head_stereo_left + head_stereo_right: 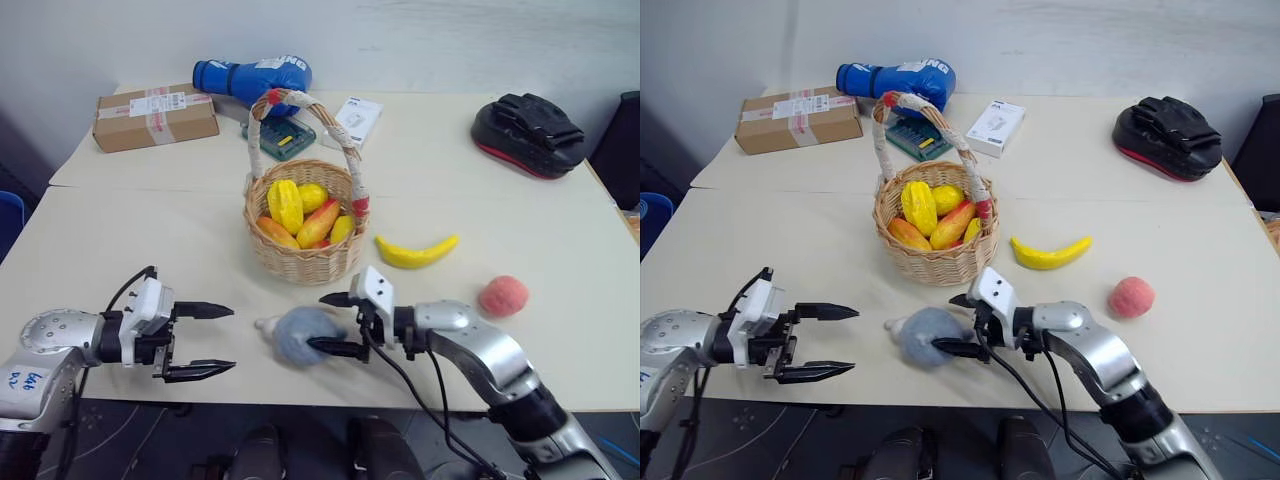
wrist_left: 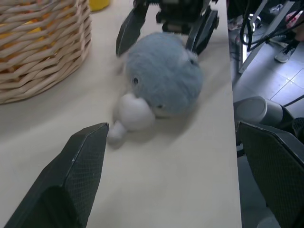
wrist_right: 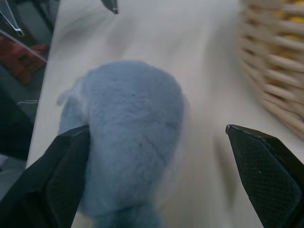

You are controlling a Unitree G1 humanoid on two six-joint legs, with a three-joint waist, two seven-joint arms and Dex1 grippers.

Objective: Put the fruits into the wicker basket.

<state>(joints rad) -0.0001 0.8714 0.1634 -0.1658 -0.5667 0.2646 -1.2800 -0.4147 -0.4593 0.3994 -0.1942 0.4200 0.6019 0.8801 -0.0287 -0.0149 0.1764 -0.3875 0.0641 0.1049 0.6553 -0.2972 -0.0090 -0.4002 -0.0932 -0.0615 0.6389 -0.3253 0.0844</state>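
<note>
- The wicker basket [image 1: 300,225] is sitting in the middle of the table [image 1: 120,250], already holding several yellow and orange-red fruits [image 1: 300,210], its handle arching from far-left to near-right
- Two fruits are lying outside it: the banana [image 1: 415,252] just right of the basket and the peach [image 1: 502,296] farther right and nearer the front edge
- The banana is lying flat with its long axis running left to right, both tips curling toward the far side
- The right gripper [image 1: 335,323] is pointing left with its jaws standing wide, straddling the grey-blue plush toy [image 1: 300,335] at the near edge; one finger is touching the plush but nothing is being gripped
- The left gripper [image 1: 208,340] is hovering over the near-left of the table, pointing right toward the plush, jaws wide and empty
- Judging by this, the step in hand is dealing with the plush, which is not a fruit
- The next move is likely calling for the right gripper staying at the plush and closing its jaws on it
</note>
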